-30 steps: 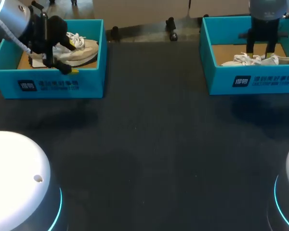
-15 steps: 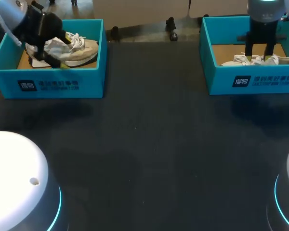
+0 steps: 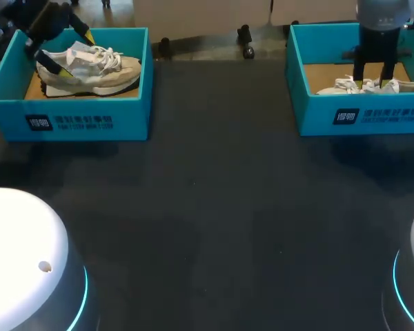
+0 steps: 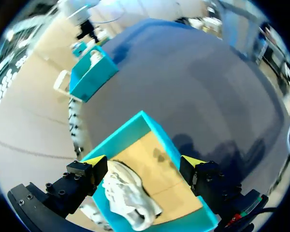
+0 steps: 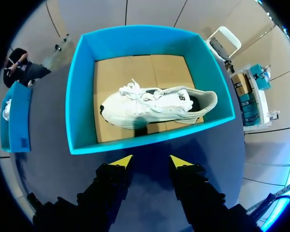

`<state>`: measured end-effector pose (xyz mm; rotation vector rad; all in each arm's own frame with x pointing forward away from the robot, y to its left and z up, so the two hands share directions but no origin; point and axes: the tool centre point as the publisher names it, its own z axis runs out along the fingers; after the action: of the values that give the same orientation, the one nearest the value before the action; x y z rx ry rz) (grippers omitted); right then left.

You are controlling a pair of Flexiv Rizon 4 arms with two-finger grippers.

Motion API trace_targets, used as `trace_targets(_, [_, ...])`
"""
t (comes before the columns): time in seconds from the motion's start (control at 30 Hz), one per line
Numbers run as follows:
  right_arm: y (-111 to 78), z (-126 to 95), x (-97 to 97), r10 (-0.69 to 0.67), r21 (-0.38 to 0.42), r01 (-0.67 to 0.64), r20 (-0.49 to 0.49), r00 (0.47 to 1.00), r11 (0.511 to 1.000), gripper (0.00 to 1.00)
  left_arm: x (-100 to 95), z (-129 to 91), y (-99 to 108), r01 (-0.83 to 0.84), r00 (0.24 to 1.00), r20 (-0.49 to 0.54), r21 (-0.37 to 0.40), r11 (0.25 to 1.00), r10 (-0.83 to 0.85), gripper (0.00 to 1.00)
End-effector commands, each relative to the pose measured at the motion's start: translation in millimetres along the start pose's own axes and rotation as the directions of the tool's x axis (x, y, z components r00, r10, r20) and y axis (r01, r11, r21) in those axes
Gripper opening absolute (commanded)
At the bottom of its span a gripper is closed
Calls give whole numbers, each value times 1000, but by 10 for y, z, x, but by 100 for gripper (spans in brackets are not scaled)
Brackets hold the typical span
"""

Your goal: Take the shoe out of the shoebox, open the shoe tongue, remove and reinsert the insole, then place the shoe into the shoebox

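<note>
With fingers spread wide, the left gripper hangs over the heel end of the beige shoe in the far-left box. The right gripper, also apart, hovers by the white shoe in the far-right box. A low finger could catch a box wall or the laces and drag the box. The table between the boxes offers room to set a shoe down.

Dark print, a square logo beside lines of small characters, is carried on the front wall of the upper-left shoebox in the head view. Matching print is shown on the upper-right shoebox. Neither can be made out legibly.
</note>
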<state>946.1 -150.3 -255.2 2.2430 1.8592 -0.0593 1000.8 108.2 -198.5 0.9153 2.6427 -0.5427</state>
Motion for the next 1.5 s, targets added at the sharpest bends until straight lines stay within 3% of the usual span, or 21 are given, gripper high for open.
trace_targets(0.03, [18,29,-10,-5,5,5,0,1000,1000,45,-50,-58,8,-214,975,-70,0,977,213,100])
trace_targets(0.3, [8,17,-65,-5,4,5,6,1000,1000,45,-51,-116,141,-469,877,-174,-104,877,449,100])
trace_targets(0.5, [-108,-49,-94,-12,-17,12,2,1000,1000,49,-106,-75,294,-572,818,-201,-183,800,539,100])
trace_targets(0.67, [-279,-88,-85,-19,-28,18,-13,1000,999,75,-143,58,464,-559,828,-212,-237,795,519,100])
trace_targets(0.73, [-345,-130,-57,-20,-33,19,-15,1000,999,90,-165,108,510,-537,842,-223,-258,803,491,100])
trace_targets(0.9, [-455,-184,-35,-18,-33,17,-20,1000,999,90,-165,108,510,-537,842,-223,-258,803,491,100])
trace_targets(1.13, [-517,-276,45,-64,-58,62,-38,997,996,100,-165,108,510,-537,842,-223,-258,803,491,100])
trace_targets(1.5, [-524,-292,64,-71,-61,69,-33,997,996,100,-165,108,510,-537,842,-223,-258,803,491,100])
